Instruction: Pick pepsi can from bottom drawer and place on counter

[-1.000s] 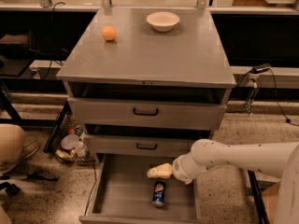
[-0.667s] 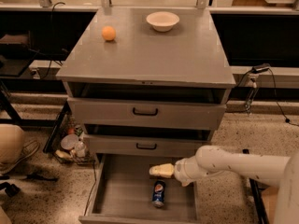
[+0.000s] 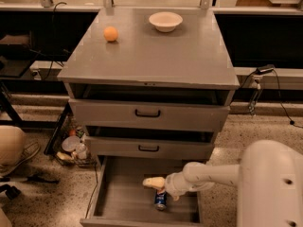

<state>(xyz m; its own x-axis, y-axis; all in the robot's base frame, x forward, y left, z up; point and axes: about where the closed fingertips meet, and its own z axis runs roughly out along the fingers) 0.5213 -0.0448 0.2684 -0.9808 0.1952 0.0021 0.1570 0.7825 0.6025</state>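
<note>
**A:** What is on the bench (image 3: 151, 60)?

**B:** An orange ball (image 3: 111, 33) at the left rear, and a white bowl (image 3: 165, 21) further right at the back. There is no can up there.

**A:** Where is the can, then?

**B:** It is low down in the bottom drawer (image 3: 120, 197), which stands pulled out. The can (image 3: 161, 200) rests on the grey floor, right of the middle and near the front. I cannot tell if it is upright or lying.

**A:** And the pincer?

**B:** The pincer (image 3: 158, 186) hangs inside the drawer, just over the can's rear end. It is released, not clenched. The arm (image 3: 213, 174) reaches in from the right.

**A:** How far along is the job?

**B:** Early, I judge. The drawer is open and the pincer is at the can, but the can sits on the drawer floor, not yet lifted. A sure grasp, the lift past the two upper drawers (image 3: 147, 113) and the set-down on the bench are all left.
</note>
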